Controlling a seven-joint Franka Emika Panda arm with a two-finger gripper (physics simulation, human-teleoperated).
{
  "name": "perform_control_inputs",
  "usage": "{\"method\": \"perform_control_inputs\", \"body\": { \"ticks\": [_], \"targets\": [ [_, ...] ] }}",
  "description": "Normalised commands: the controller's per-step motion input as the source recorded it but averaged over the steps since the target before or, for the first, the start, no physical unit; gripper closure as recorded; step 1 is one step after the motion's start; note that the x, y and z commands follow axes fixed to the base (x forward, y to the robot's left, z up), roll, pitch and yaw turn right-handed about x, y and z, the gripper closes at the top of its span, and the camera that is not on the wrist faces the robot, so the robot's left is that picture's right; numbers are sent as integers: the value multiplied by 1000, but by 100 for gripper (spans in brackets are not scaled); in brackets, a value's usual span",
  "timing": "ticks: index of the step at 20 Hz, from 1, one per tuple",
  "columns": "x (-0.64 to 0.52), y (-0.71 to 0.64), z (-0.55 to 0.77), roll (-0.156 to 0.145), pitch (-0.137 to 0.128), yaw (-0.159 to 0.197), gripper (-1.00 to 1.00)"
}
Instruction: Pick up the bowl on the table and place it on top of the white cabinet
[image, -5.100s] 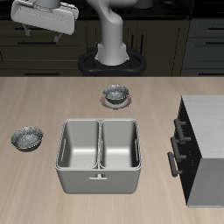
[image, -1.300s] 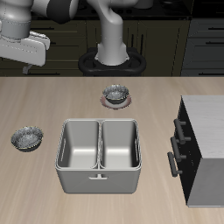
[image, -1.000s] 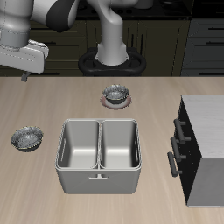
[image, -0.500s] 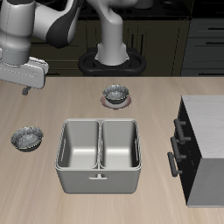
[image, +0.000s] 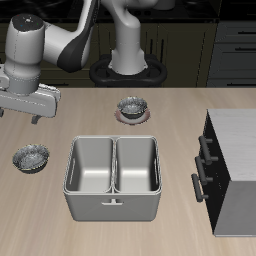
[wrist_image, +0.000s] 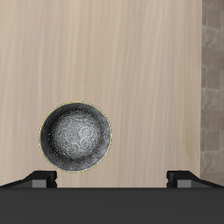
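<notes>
The bowl (image: 30, 157), small, grey and metallic, sits on the table (image: 40, 215) near its side edge, beside the double bin. My gripper (image: 20, 118) hangs open and empty above the table, a little farther back than the bowl and well above it. In the wrist view the bowl (wrist_image: 76, 137) lies below, off to one side of the line between my gripper's (wrist_image: 112, 178) two fingertips (wrist_image: 39, 178), which stand wide apart. The white cabinet (image: 238, 128), with a pale top and a black front, stands at the opposite side of the table.
A grey metal double bin (image: 112, 175) stands mid-table, between the bowl and the cabinet. A look-alike bowl on a pinkish-red saucer (image: 132, 108) sits farther back, near the robot's base (image: 128, 70). In the wrist view a grey strip (wrist_image: 211, 87) runs along the table's edge.
My gripper has come down and moved toward the front, from high at the back to well above and a little behind the bowl. The bowl, bin and cabinet have not moved.
</notes>
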Motion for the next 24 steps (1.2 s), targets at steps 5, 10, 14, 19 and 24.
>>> {"method": "perform_control_inputs", "body": {
  "ticks": [5,10,14,19,24],
  "targets": [
    [14,-82,-357,-35,1,12,-100],
    [-21,-124,-255,-22,17,-18,-100],
    [-39,-69,-252,-17,17,-21,-100],
    [4,-19,-374,-5,42,-19,-100],
    [-63,38,-209,4,25,-16,-100]
  ]
}}
